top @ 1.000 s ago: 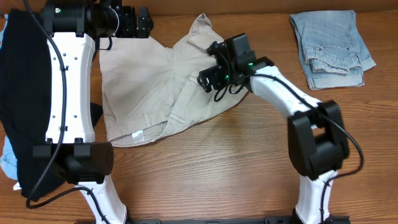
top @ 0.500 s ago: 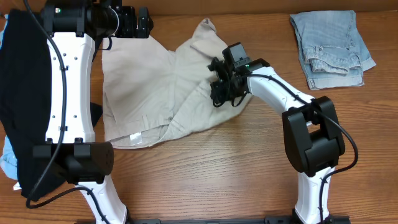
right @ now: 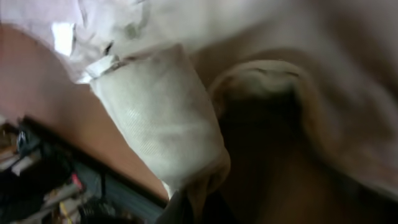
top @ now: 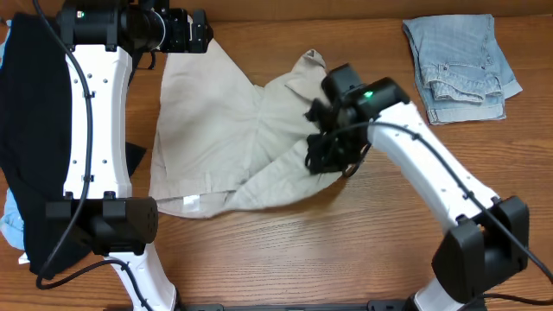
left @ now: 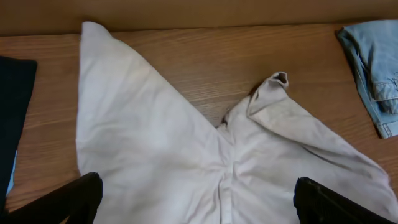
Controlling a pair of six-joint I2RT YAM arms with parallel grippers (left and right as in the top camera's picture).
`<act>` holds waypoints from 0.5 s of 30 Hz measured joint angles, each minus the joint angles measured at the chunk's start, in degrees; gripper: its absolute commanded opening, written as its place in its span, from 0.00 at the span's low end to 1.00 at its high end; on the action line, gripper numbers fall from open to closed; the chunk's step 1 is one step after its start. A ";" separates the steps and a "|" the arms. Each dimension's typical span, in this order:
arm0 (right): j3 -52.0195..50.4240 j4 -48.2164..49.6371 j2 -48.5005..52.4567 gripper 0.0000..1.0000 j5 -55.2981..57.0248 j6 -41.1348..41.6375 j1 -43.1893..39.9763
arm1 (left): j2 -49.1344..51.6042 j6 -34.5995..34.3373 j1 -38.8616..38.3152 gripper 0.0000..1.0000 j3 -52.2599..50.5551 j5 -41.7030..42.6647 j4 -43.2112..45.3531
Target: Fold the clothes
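Note:
The beige shorts (top: pixel 225 130) lie spread across the middle of the table, white label (top: pixel 190 204) at their front edge. My right gripper (top: pixel 331 149) is shut on a bunched fold of their right side; in the right wrist view the fabric (right: pixel 161 118) hangs from the pinching jaws (right: pixel 193 208). Over the back left corner of the shorts my left gripper (top: pixel 197 30) stands open, holding nothing. In its own view, both fingers (left: pixel 81 199) flank the beige shorts (left: pixel 186 143). A black garment (top: pixel 22 130) lies at the far left. Folded denim shorts (top: pixel 458 60) lie at the back right.
The left arm's white links (top: pixel 95 112) stand over the table's left side, beside the black garment. A bit of light-blue cloth (top: pixel 10 226) shows at the front left edge. Bare wood (top: pixel 302 250) runs along the front of the table.
My right gripper has shut on the shorts' right side and moved right and toward the front, dragging the beige shorts to the right. The left arm has not moved.

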 measured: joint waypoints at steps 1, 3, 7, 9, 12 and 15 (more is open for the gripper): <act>0.00 -0.44 -0.13 0.04 -0.07 0.68 1.77 | 0.00 -0.02 0.00 1.00 0.00 0.00 0.02; -0.13 -0.48 0.00 0.04 -0.02 2.01 5.66 | 0.02 -0.02 0.00 1.00 0.00 0.00 0.02; -1.84 -0.44 0.07 0.09 0.79 7.23 14.16 | 0.00 -0.02 0.00 1.00 0.00 0.00 0.02; -3.48 -1.05 0.07 0.13 1.73 10.58 17.07 | 0.00 -0.02 0.00 1.00 0.00 0.00 0.02; -5.07 -3.32 0.07 0.20 2.60 14.23 18.84 | 0.02 0.24 0.00 1.00 0.00 0.00 0.02; -5.14 -4.09 -0.04 0.26 3.06 16.20 19.30 | 0.00 1.05 0.00 1.00 0.00 0.00 0.02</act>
